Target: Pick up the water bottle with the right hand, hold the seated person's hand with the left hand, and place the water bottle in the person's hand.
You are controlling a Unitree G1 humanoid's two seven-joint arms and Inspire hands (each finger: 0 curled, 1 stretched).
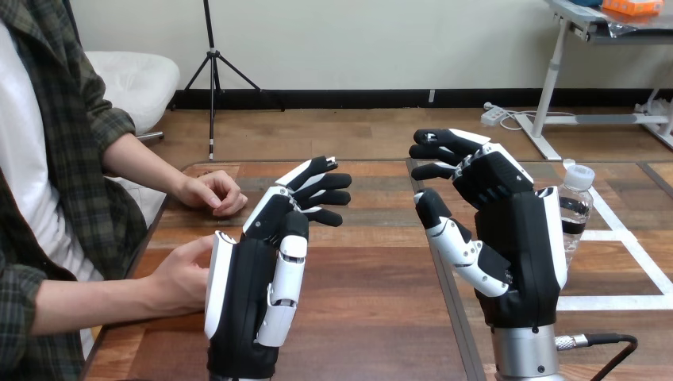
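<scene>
A clear water bottle (575, 208) with a white cap stands upright on the table at the right, just behind my right hand (508, 238). That hand is raised, its fingers relaxed and apart, holding nothing. My left hand (254, 286) is raised at the lower middle, fingers straight and spread, holding nothing. One of the person's hands (184, 274) rests at the table's left edge, right beside and partly behind my left hand. The person's other hand (213, 193) lies loosely closed on the table farther back at the left.
The wooden table (373, 317) has a dark seam running down its middle and white tape lines (627, 246) at the right, near the bottle.
</scene>
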